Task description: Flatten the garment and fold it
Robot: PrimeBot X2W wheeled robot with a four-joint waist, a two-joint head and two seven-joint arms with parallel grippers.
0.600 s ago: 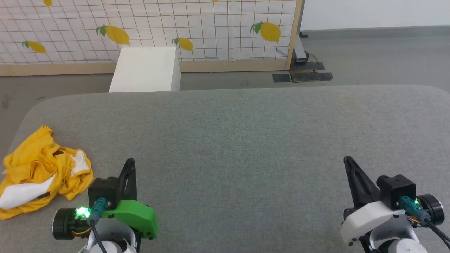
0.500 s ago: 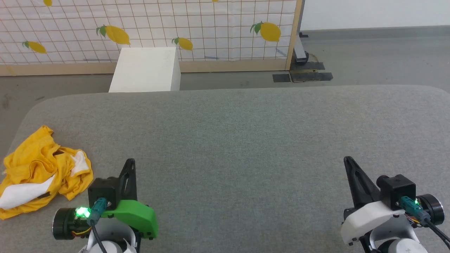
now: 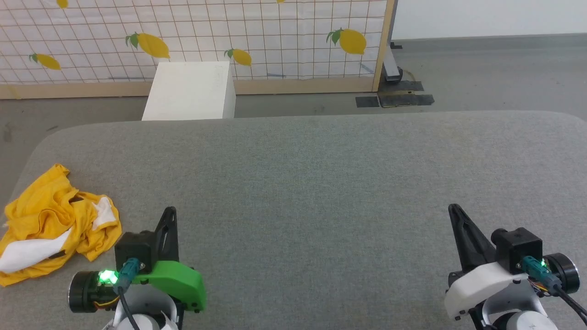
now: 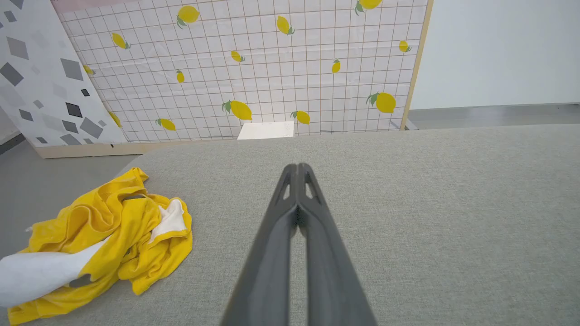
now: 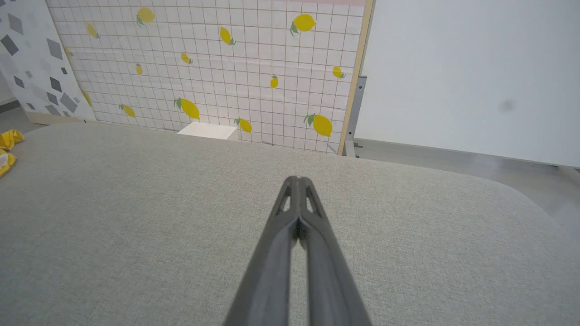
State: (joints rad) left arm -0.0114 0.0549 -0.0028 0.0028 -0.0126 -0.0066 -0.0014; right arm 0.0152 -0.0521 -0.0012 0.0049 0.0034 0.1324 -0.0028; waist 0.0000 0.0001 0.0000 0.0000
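- We look down from the head camera onto a wide table (image 3: 312, 183) covered in grey woven fabric, with rounded far corners.
- The garment (image 3: 55, 220), a yellow T-shirt, lies crumpled in a heap at the table's left edge, towards the near side. White patches show among the yellow folds. We cannot make out its print.
- The left gripper (image 3: 169, 211) has a green wrist shell with a lit green light. It sits low at the near left, just to the right of the garment and not touching it. Its two dark fingers are pressed together at the tips and have hold of nothing.
- In the left wrist view, the left gripper (image 4: 297, 167) points across bare table with its fingers meeting at the tip. The garment (image 4: 113, 226) lies off to the left of them.
- The right gripper (image 3: 453, 208) has a white wrist shell. It sits low at the near right, well apart from the garment. Its fingers are also closed tip to tip and empty.
- In the right wrist view, the right gripper (image 5: 297, 179) lies over bare fabric. A sliver of the garment (image 5: 5, 151) shows at the far left edge.
- Beyond the table, a white box (image 3: 190, 91) stands on the grey floor (image 3: 481, 73).
- Behind the box is a wood-framed screen (image 3: 275, 36) with a white grid and yellow lemons.
- A pale panel (image 4: 36, 77) with grey angular shapes stands to the left of the screen.
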